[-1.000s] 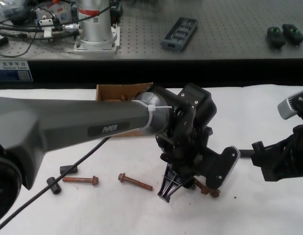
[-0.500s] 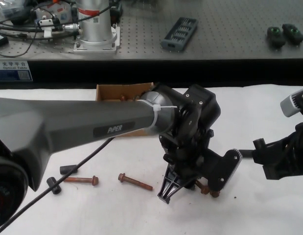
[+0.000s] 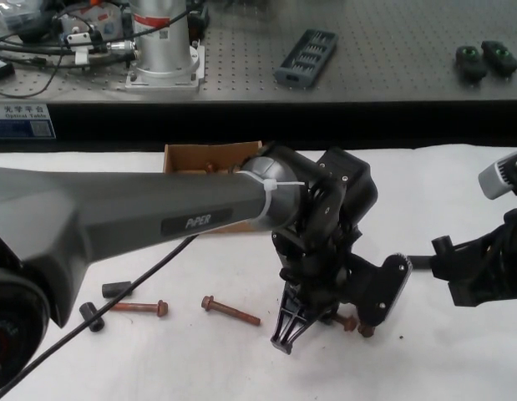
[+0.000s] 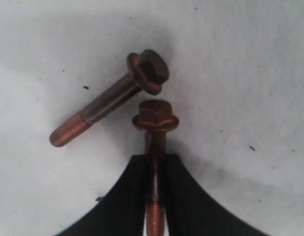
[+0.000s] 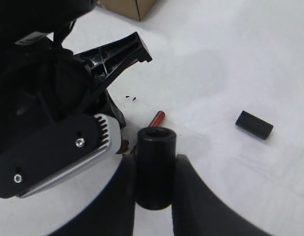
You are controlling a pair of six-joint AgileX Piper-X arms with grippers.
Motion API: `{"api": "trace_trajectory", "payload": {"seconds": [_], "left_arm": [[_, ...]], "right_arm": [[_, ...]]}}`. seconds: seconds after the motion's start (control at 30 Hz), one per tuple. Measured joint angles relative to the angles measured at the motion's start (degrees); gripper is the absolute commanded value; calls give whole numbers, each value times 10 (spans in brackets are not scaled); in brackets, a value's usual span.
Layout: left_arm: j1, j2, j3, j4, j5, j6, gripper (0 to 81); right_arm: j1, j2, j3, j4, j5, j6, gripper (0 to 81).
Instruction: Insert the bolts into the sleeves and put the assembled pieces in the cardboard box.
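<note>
Left claw clenched on a copper-coloured bolt: we see its two black fingers pinching the smooth shank, the hexagonal flanged head jutting beyond the tips and the ribbed threaded end lying back between them. Just beside that head rests a second bolt of the same kind, slanted across the white cloth of the counter, its tip a lighter, threaded orange. We cannot tell whether the two heads touch.

From above, we find the left arm, a thick grey tube bound with a white cable tie, crossing from the left to the middle of the counter, its claw pointing down at the cloth on the near side. At the right edge, the right claw is closed around a matte black sleeve, a short cylinder whose open round bore faces the left arm's claw. The sleeve is held off to the right of the gripped bolt, apart from it.

On the near left of the cloth lie a third bolt and a fourth bolt, both rust-brown, with a loose sleeve and a stubby sleeve close to the third. Behind the left arm, on the far side, stands the brown cardboard box, its flat walls partly hidden by the arm.
</note>
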Motion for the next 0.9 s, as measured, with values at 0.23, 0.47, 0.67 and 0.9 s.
{"api": "trace_trajectory", "payload": {"seconds": [0.23, 0.47, 0.67, 0.9], "left_arm": [[4, -26, 14, 28, 61, -162, 6], [38, -75, 30, 38, 132, -279, 6], [92, -132, 70, 11, 172, -340, 6], [165, -234, 188, -147, 273, -496, 6]], "right_arm": [[0, 0, 0, 0, 0, 0, 19], [0, 0, 0, 0, 0, 5, 19], [0, 0, 0, -2, -40, 13, 19], [39, 0, 0, -41, -50, 13, 19]]}}
